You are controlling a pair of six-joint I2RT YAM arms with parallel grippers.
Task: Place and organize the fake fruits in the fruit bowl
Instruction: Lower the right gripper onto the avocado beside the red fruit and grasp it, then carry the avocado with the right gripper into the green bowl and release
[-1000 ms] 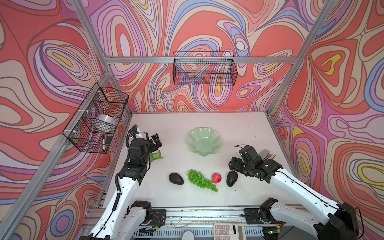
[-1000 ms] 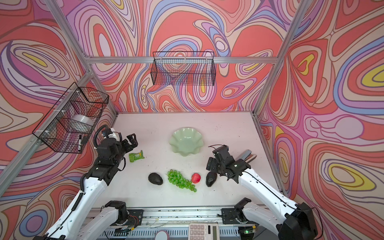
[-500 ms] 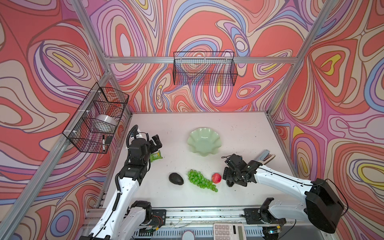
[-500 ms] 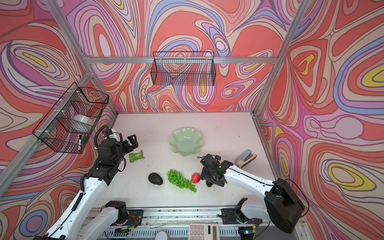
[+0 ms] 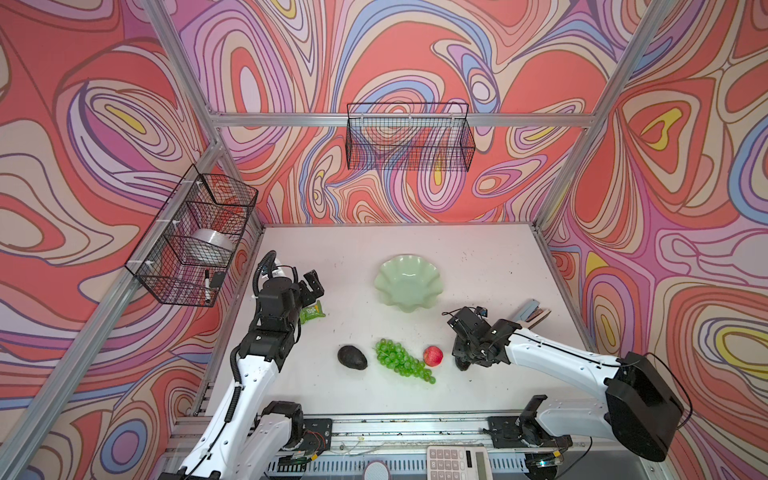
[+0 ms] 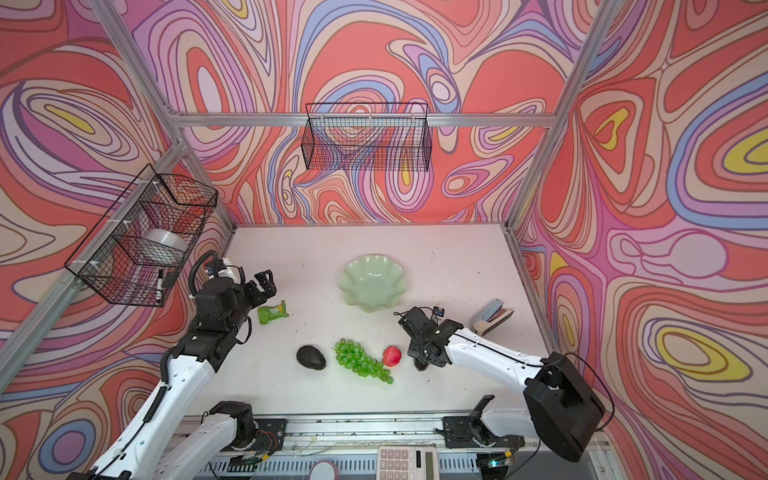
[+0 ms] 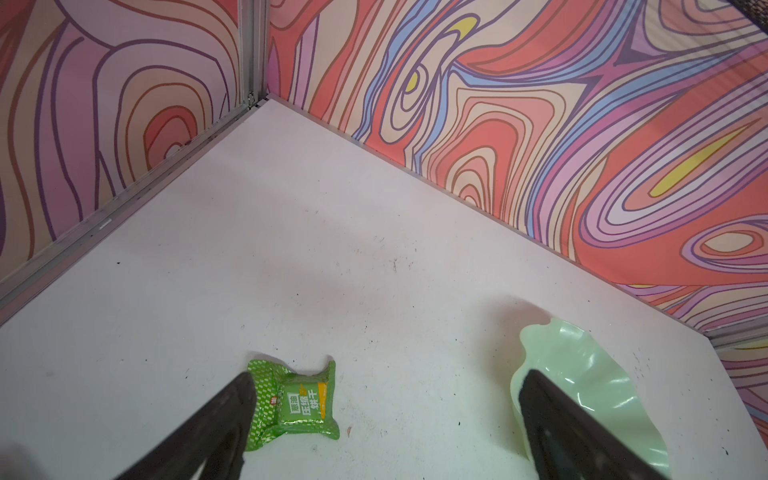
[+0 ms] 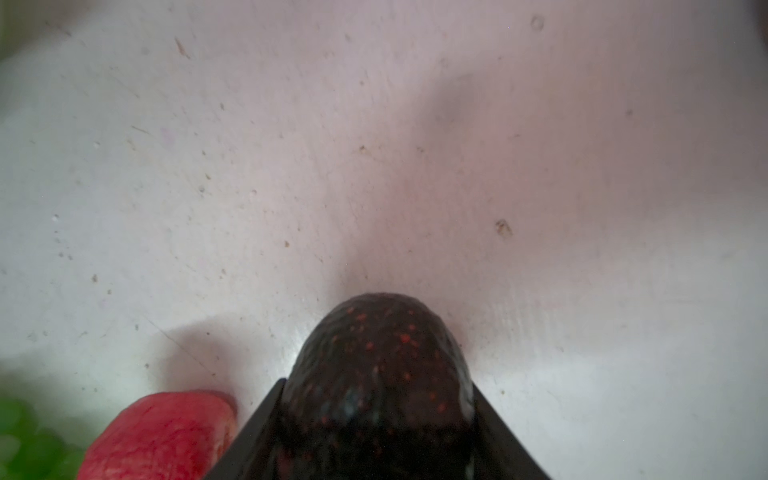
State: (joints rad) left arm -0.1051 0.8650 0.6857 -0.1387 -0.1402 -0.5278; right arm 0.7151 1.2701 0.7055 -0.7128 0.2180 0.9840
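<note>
A: Right claw (image 8: pixel 378 382)?
B: Closed against the avocado (image 8: pixel 376 332), one finger pressed to each flank, the rounded end sticking out past the fingertips. The fruit appears to rest on the table (image 5: pixel 478 266), near the front edge, right of centre.
A: Neighbours?
B: The red apple (image 5: pixel 433 356) lies just beside that claw, on its left. The green grapes (image 5: pixel 401 363) come next, close to the red fruit; contact cannot be told. The other avocado (image 5: pixel 352 357) lies further left, apart from the grapes. All are in one row along the front edge.
A: Left claw (image 7: pixel 386 378)?
B: Spread wide, holding nothing, raised near the left edge. The green packet (image 6: pixel 272 312) lies on the table below it.
A: Fruit bowl (image 5: pixel 407 286)?
B: Mid-table, toward the back edge, well apart from the fruit row and both claws.
</note>
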